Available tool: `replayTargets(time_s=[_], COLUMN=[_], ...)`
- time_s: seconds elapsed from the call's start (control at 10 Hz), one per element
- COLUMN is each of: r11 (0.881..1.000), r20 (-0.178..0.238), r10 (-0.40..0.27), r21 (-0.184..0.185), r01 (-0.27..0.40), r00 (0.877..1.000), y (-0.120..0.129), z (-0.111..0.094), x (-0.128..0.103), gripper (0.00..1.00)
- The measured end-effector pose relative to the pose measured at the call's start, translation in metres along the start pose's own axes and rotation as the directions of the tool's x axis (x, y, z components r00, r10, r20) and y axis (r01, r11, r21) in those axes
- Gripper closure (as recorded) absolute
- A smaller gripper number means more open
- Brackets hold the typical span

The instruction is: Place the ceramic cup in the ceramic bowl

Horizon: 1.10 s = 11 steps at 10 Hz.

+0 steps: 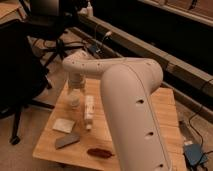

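The gripper (pixel 75 93) hung at the end of the white arm (pixel 132 105), pointing straight down over the far left part of the wooden table (pixel 50 152). The ceramic cup (pixel 74 102) stood directly under it, and the two met or nearly met. Whether the gripper held the cup or only stood over it could not be told.

The cup seemed to stand upright, mouth up toward the gripper. Being round and short, it showed no long axis other than its vertical one.

Just to the right of the gripper in the view lay a slim white bottle (pixel 89 111) on its side. Its long axis ran from the far edge of the table toward the near edge, its near end lying below the gripper in the view. It lay close beside the cup but apart from it.

Nearer the viewer than the gripper, a pale flat piece (pixel 63 125) lay on the wood, and a grey wedge-shaped piece (pixel 66 141) lay just beyond that toward the near edge. A dark red elongated object (pixel 100 152) lay well apart from the gripper, near the front edge beside the arm's thick link.

That link crossed the middle of the table and left bare wood in view to its right. A black office chair (pixel 17 70) stood on the floor to the left of the gripper, off the table.
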Motion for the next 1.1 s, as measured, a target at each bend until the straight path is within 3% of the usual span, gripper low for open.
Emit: replayTargets(time_s=[0.6,0.8,1.0,1.1], r11=[0.999,0.999,0.999,0.999], r20=[-0.049,-0.075,-0.094,-0.092], r10=[-0.011,-0.028,-0.045,-0.048], r21=[-0.041,-0.033,-0.012,0.000], r01=[0.009,0.026,0.044,0.048], r00=[0.999,0.997,0.995,0.995], y=[0.002,0.002,-0.001,-0.006], z=[0.013,0.017,0.005,-0.011], x=[0.003,0.008,0.010,0.007], gripper=[0.36,0.48,0.67,0.78])
